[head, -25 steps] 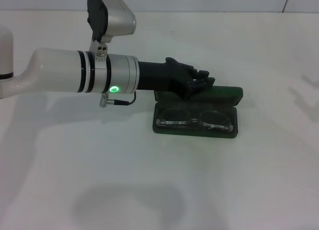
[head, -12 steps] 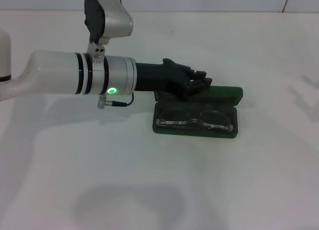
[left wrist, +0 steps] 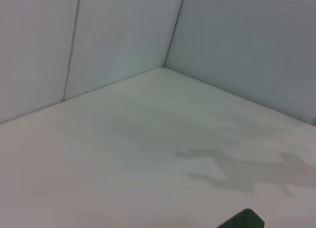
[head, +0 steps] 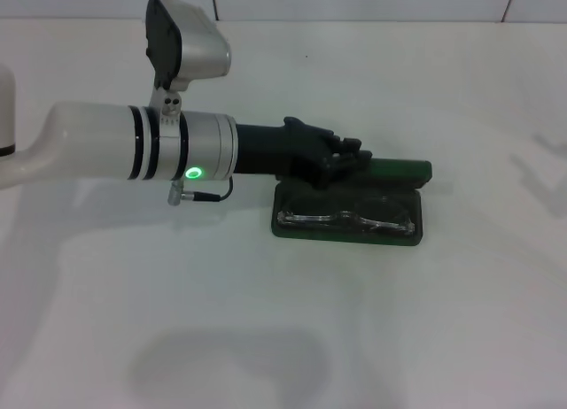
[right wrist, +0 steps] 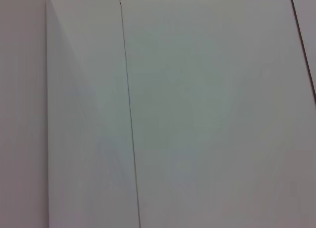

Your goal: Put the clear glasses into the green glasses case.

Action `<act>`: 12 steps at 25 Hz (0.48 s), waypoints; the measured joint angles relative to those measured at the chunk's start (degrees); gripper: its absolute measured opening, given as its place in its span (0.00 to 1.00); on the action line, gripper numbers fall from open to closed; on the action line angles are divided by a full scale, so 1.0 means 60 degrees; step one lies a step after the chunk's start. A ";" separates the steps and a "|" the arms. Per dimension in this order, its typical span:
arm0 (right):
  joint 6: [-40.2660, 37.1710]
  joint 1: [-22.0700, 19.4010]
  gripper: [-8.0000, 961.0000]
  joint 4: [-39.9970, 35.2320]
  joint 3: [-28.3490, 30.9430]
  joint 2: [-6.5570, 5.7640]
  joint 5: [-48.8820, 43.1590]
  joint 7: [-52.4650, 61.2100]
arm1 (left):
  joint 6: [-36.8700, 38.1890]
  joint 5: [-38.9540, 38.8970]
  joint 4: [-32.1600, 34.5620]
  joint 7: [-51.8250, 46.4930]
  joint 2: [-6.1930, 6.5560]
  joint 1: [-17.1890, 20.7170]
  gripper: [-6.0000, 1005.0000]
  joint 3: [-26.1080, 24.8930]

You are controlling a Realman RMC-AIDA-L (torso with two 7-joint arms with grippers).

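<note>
Since a second ago the left arm has slid back toward the robot's left, and its black left gripper (head: 350, 152) still sits over the middle of the case's raised lid, with the lid tipped lower than before. Whether the claw is clenched or released cannot be told; its dark fingers lie against the lid's edge.

Nearest the robot, the white table top (head: 266, 338) is bare and carries only a faint grey shadow. Farther out lies the dark green, rounded-corner hard glasses case (head: 292, 227), open, its tray flat on the table. The clear glasses with transparent plastic frame and large lenses (head: 347, 218) rest inside that tray, lenses side by side along its length. The green lid (head: 399, 170) rises along the tray's far edge; a corner of the case also shows in the left wrist view (left wrist: 244, 220).

Open table surrounds the case on its near side and to the robot's right. The left arm's white and silver forearm (head: 133, 143), with a lit green indicator, spans the space to the case's left.

Beyond the table stand pale wall panels (left wrist: 237, 40) with dark seams. The right gripper is out of sight; its wrist camera faces only wall panel (right wrist: 207, 114).
</note>
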 joint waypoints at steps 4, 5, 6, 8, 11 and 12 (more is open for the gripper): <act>-0.0030 -0.0003 0.54 0.0005 -0.0007 0.0000 0.0000 -0.0003 | 0.0044 0.0515 0.0018 -0.0290 -0.0002 0.0013 0.22 -0.0002; -0.0034 -0.0003 0.54 0.0006 -0.0022 0.0000 0.0000 -0.0004 | 0.0049 0.0618 0.0036 -0.0339 -0.0002 0.0015 0.22 -0.0003; -0.0036 -0.0004 0.55 0.0007 -0.0034 0.0000 0.0000 -0.0005 | 0.0051 0.0672 0.0064 -0.0352 -0.0002 0.0030 0.22 -0.0003; -0.0040 -0.0011 0.55 0.0009 -0.0081 0.0000 0.0000 -0.0006 | 0.0053 0.0761 0.0151 -0.0361 0.0002 0.0075 0.22 -0.0002; -0.0062 -0.0033 0.55 0.0009 -0.0100 0.0001 0.0001 -0.0006 | 0.0077 0.0953 0.0221 -0.0364 0.0005 0.0125 0.22 0.0007; -0.0072 -0.0034 0.56 0.0009 -0.0102 0.0000 0.0001 -0.0006 | 0.0141 0.0992 0.0232 -0.0357 0.0005 0.0135 0.22 0.0007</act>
